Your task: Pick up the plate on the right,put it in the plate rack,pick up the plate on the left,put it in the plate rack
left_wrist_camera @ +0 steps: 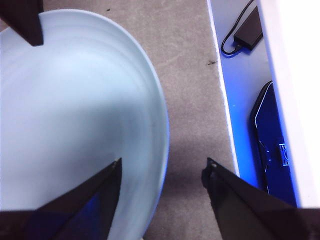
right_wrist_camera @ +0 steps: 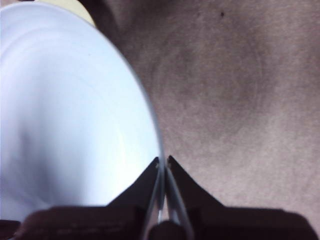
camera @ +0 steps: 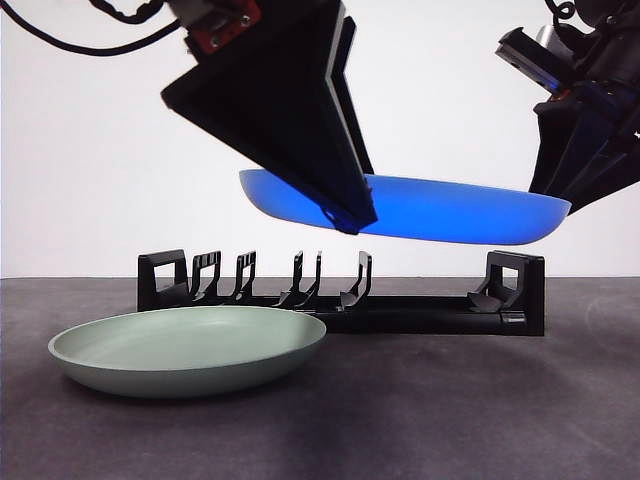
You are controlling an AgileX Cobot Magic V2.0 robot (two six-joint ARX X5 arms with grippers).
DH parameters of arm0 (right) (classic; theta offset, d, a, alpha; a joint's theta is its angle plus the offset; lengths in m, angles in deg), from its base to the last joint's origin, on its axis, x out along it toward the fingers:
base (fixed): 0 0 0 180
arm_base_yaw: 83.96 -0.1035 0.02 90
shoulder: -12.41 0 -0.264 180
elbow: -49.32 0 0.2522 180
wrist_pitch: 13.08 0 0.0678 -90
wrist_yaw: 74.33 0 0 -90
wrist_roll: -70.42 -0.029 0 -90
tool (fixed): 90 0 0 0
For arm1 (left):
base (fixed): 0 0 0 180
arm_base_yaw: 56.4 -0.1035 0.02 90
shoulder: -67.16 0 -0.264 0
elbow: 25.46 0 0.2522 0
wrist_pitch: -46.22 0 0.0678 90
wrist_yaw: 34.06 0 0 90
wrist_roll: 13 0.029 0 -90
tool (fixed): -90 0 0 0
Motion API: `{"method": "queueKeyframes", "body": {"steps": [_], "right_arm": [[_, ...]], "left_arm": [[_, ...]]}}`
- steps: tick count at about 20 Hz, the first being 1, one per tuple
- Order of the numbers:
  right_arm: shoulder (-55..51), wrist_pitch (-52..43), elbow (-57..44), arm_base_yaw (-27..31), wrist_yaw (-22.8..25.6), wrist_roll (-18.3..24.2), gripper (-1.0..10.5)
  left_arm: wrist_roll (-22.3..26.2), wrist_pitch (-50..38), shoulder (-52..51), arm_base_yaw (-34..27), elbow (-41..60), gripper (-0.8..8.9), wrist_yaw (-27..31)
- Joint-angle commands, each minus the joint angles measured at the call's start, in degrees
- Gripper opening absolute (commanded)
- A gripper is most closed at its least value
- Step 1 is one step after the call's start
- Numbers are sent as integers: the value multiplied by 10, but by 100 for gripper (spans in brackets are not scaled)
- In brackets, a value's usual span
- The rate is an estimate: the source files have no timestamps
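A dark grey tabletop (camera: 470,410) runs back to a plain white wall. The right gripper (right_wrist_camera: 163,161) is clamped on the rim of the blue plate (camera: 440,212), holding it level in the air above the plate rack (camera: 420,310). The left gripper (left_wrist_camera: 162,167), jaws spread wide, straddles the plate's opposite edge, hiding part of it. A pale green plate (camera: 190,348) lies below, before the rack.

We see a dark grey table (camera: 480,420) bearing a pale green plate (camera: 190,350) at seven o'clock, the black plate rack (camera: 400,310) behind.
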Motion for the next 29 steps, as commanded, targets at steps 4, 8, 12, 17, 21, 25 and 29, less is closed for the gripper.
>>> {"method": "queueKeyframes", "body": {"steps": [4, 8, 12, 17, 21, 25, 29], "right_arm": [[1, -2, 3, 0, -26, -3, -16], [-1, -2, 12, 0, -26, 0, -16], [-5, -7, 47, 0, -22, 24, 215], [-13, -47, 85, 0, -21, 23, 498], [-67, -151, 85, 0, 36, -6, 498], [-146, -195, 85, 0, 194, -1, 496], [-186, -181, 85, 0, 209, 21, 496]], "left_arm": [[8, -2, 2, 0, 2, -13, 0], [8, -2, 2, 0, 2, -13, -2], [6, 3, 2, 0, 2, -13, -3], [-25, -3, 2, -1, 2, -9, -1], [-122, -88, 2, -38, 2, -9, -4], [-245, -206, 2, -136, 0, -9, -63], [-354, -321, 2, -259, 0, -9, -219]]}}
